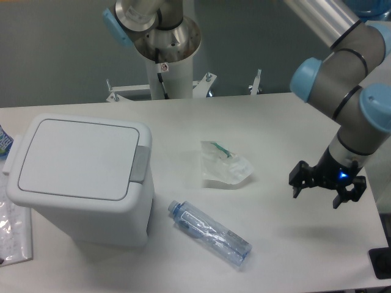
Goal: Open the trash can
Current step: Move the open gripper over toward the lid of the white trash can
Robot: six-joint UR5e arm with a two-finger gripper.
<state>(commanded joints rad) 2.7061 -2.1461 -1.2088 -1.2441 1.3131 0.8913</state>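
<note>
Pincer point(325, 190) hung over right side of the white tabletop point(287, 122), fingers spread apart, holding nothing, touching nothing, tips pointing down. Grey wall behind; arm's base column point(165, 55) stood at the tabletop's back edge. Trash can point(82, 177) sat at left side of tabletop, well apart from pincer, lid point(78, 159) flat and closed. Grey push-button tab point(140, 163) faced right, toward the middle; long axis of the can ran roughly left-right. Clear plastic bottle point(209, 232) lay on its side just right of the can, cap toward it. Crumpled clear bag point(225, 166) lay near centre.
</note>
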